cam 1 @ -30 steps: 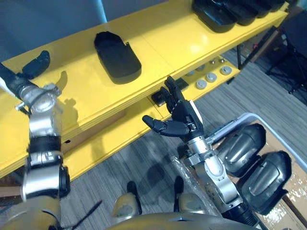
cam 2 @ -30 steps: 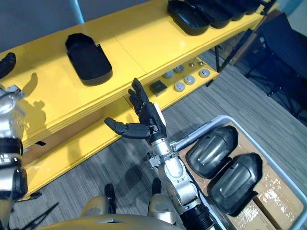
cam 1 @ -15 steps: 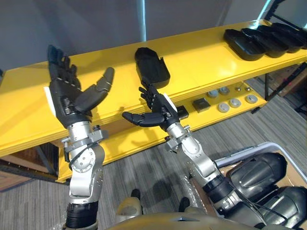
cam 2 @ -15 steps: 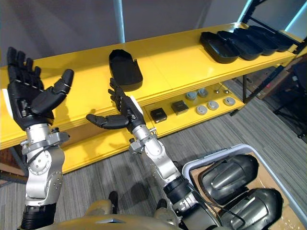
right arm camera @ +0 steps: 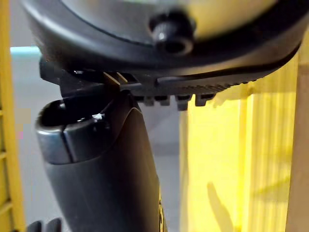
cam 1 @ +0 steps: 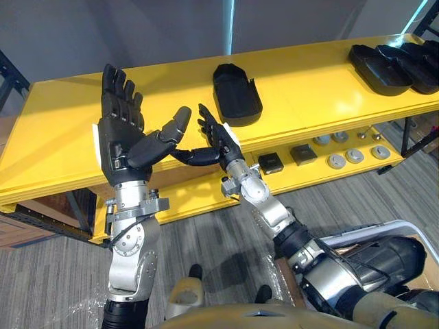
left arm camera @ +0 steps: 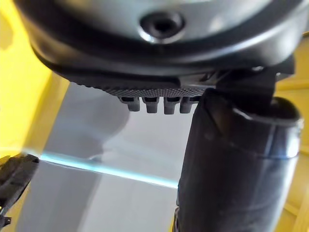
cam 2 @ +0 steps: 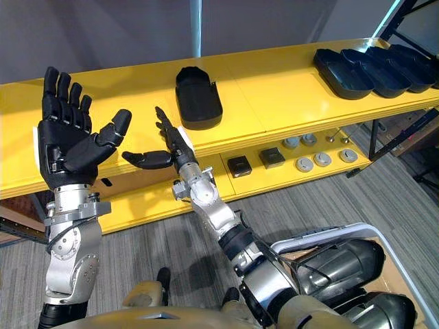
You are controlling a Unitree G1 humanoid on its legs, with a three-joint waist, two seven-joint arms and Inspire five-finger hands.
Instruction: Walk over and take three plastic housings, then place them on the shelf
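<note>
Black plastic housing (cam 1: 236, 92), boat-shaped and hollow side up, lying alone near the middle of the top board of the long yellow shelf (cam 1: 309, 96), close beside the right hand's fingertips. Further black housings of the same shape (cam 1: 391, 65) overlapping in a row at the shelf's right end. On the lower yellow board, small black square blocks (cam 1: 271, 162) and, just beside them to the right, silver round discs (cam 1: 346, 157). Left hand (cam 1: 123, 137) raised in front of the shelf's front edge, palm toward the head camera, fingers straight and spread wide, holding nothing. Right hand (cam 1: 218, 142) raised close beside it, fingers straight and pointing up toward the lone housing, thumb stretched out toward the left hand's thumb, likewise empty. At lower right, white-rimmed bin (cam 2: 309, 236) on grey striped carpet (cam 2: 151, 233), with dark grey glossy housings (cam 2: 339, 264) inside. Behind the shelf, grey wall with a light-blue upright strip (cam 1: 230, 27).
</note>
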